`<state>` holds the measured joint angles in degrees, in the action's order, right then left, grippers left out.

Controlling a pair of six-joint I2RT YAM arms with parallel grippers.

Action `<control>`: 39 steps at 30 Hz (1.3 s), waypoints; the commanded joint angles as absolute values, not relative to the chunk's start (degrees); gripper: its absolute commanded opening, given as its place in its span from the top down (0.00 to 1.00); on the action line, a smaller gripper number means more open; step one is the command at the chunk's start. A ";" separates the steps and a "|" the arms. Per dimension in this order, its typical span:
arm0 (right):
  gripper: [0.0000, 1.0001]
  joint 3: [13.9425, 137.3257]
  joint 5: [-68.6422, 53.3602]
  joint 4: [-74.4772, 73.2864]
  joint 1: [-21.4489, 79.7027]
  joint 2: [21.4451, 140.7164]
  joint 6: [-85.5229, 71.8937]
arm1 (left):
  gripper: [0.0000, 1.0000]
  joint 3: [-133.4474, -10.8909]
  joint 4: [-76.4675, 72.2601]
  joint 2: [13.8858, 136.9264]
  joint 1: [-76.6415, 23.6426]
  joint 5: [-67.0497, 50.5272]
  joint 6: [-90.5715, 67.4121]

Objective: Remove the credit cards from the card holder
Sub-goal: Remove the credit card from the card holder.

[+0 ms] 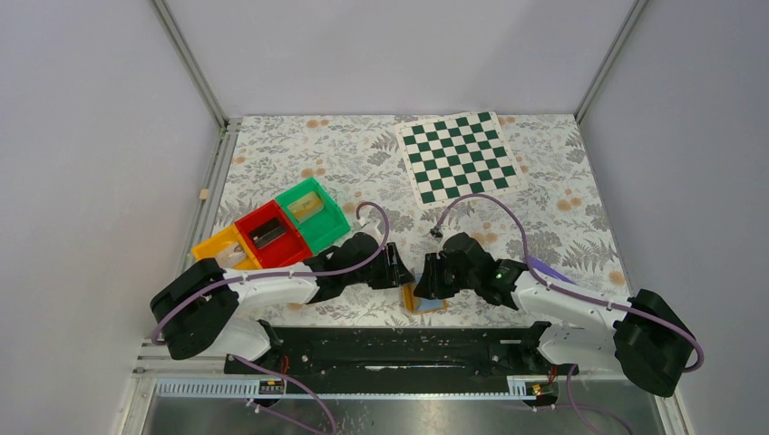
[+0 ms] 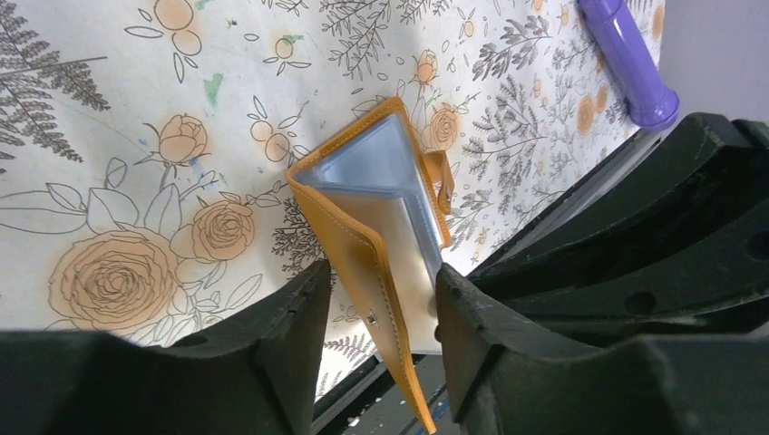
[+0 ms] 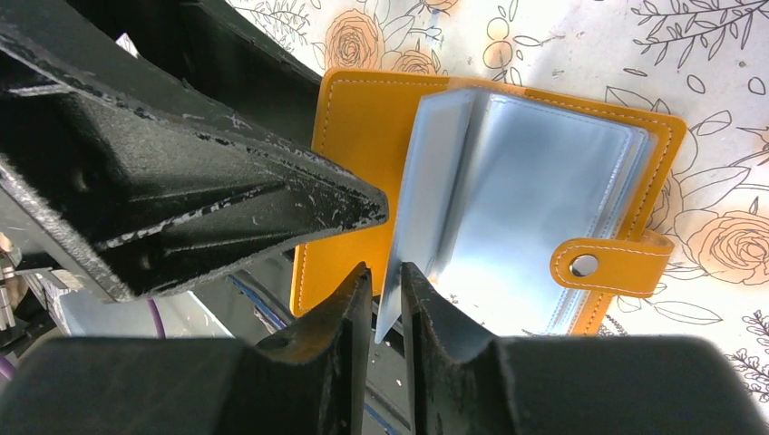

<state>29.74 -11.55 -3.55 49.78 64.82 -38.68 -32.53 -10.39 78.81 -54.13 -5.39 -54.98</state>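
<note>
The card holder (image 1: 426,304) lies open near the table's front edge, orange outside with shiny pale-blue sleeves inside. In the left wrist view one orange cover (image 2: 358,245) stands up between the fingers of my left gripper (image 2: 381,272). The left finger is clear of the cover and the right finger (image 2: 462,317) touches the pale sheet beside it. My right gripper (image 3: 384,269) has its jaws narrowly apart around the edge of one raised sleeve (image 3: 413,208), with a slit on the left side. The snap strap (image 3: 608,265) lies to the right. I cannot tell the credit cards from the sleeves.
Orange (image 1: 222,245), red (image 1: 270,234) and green (image 1: 313,210) bins sit at the left behind my left arm. A green chessboard (image 1: 460,156) lies at the back. A purple cylinder (image 2: 628,62) rests on the floral cloth. The black base rail (image 1: 399,349) runs just below the holder.
</note>
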 commanded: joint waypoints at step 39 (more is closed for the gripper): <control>0.66 30.67 -9.32 -7.36 50.36 60.49 -36.78 | 0.61 -34.83 -9.49 80.50 -54.23 -3.76 -54.63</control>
